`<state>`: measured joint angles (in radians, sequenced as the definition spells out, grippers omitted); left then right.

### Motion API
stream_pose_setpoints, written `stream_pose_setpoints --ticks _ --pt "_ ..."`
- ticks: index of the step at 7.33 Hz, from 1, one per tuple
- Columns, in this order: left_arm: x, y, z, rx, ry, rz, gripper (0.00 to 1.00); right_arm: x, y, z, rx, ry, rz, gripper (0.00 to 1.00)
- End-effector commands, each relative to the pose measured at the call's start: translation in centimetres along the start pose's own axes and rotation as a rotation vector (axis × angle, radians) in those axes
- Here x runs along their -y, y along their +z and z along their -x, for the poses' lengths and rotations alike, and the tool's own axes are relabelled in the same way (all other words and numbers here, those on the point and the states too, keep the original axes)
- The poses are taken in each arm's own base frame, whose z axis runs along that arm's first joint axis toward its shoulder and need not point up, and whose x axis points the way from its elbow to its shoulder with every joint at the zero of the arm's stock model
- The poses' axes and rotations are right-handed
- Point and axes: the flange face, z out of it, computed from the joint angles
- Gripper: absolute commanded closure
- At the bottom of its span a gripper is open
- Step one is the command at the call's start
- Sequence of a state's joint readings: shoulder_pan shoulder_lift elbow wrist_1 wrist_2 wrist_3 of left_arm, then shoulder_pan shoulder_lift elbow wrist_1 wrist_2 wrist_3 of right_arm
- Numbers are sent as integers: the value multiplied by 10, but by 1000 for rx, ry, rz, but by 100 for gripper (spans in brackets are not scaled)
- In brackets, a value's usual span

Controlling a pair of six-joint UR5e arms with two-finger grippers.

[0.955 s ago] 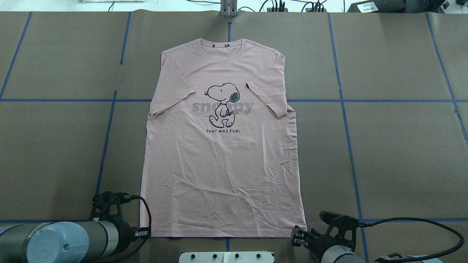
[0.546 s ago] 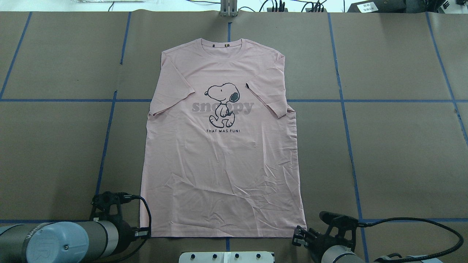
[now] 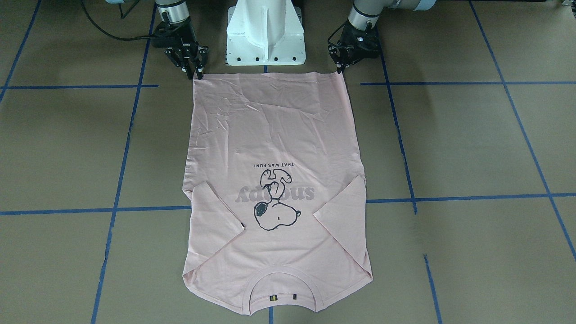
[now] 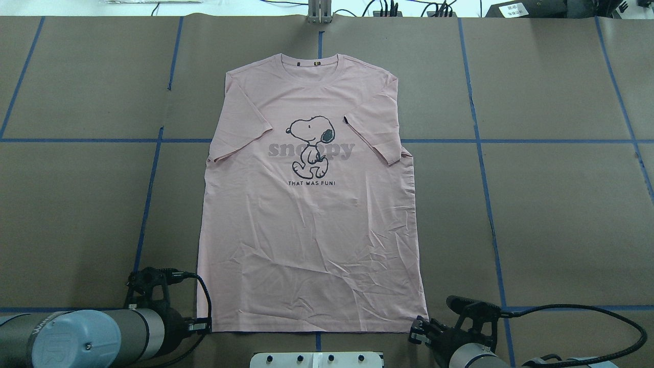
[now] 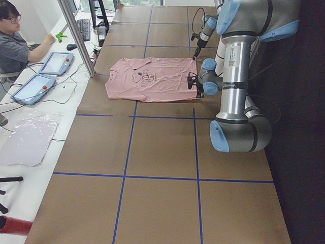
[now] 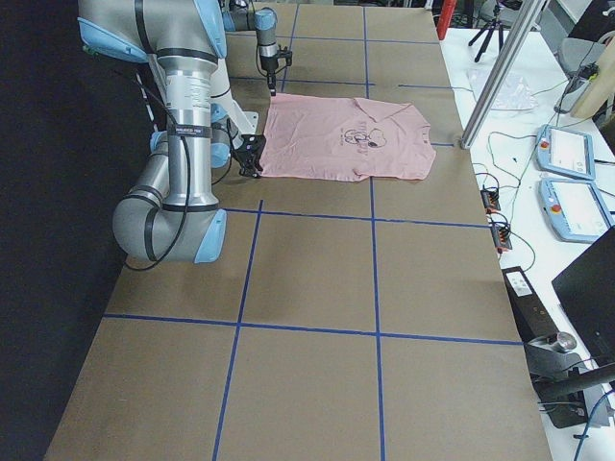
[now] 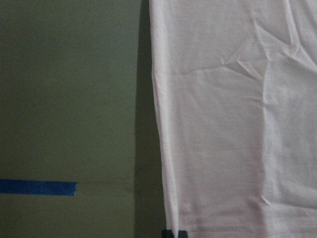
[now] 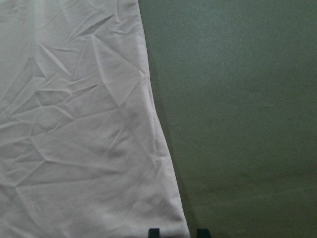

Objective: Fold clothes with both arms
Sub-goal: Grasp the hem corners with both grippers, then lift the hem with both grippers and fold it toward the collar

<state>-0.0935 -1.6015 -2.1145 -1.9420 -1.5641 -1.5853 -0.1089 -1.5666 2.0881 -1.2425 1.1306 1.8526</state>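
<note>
The pale pink T-shirt lies flat on the brown table, dog print up, both sleeves folded inward, collar at the far side. My left gripper sits at the near left hem corner. In the left wrist view its fingertips are nearly together on the shirt's corner edge. My right gripper is at the near right hem corner. In the right wrist view its fingertips stand apart with the shirt's corner between them. The front-facing view shows the left gripper and right gripper low at the hem.
The white pedestal stands between the arms, just behind the hem. Blue tape lines cross the brown table cover. A person sits at a side bench with tablets, beside a metal pole.
The right gripper has stayed at the right hem corner. The left arm has barely moved, its gripper staying at the left corner. The shirt lies as before.
</note>
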Motion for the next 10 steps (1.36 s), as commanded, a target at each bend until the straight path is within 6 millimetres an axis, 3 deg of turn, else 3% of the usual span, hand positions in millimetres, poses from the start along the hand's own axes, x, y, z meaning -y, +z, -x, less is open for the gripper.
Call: stream_pose_setpoints --ticks 1,4,5,6,7,9,10 --pt "0 0 0 -1 -1 0 100 -1 -2 8 14 9 2 100" --pt "0 -3 -2 -7 1 1 100 0 -3 8 16 10 -1 100" --pt "0 -16 -8 -33 0 4 100 8 -8 9 2 5 -14 100" --pt "2 -48 -17 -80 3 4 100 24 -40 19 -19 -16 -18 100" --pt "-3 -98 -27 -88 10 81 100 44 -91 33 -16 -79 -10 100" --pt "-11 -224 -48 -103 14 167 100 88 -189 41 0 -68 44 100" --pt "-2 -268 -60 -146 -1 163 100 115 -230 43 -14 -26 99 100"
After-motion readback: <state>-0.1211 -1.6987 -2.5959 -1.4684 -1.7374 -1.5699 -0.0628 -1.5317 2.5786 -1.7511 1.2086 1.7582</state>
